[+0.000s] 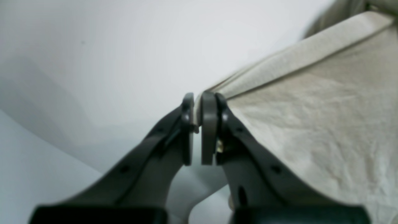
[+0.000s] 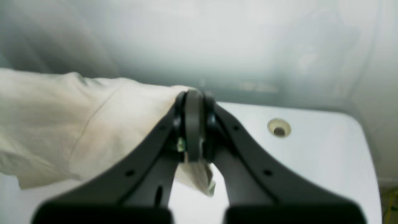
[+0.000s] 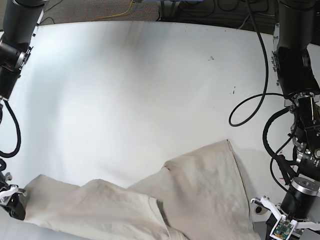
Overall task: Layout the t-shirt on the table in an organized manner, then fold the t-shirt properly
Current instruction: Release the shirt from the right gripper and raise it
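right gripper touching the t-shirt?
Touching. The right wrist view shows the right gripper shut on the t-shirt, with a fabric corner sticking out below the jaws.

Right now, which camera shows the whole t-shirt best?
The base view: the t-shirt is held up between the grippers over the table's near side. Each wrist view shows only one pinched patch, in the left gripper and right gripper.

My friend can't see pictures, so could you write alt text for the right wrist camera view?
The right gripper, dark and shut, pinches an edge of the beige t-shirt, which stretches away to the left, lifted above the glossy white table. A round grommet hole sits in the tabletop to the right.
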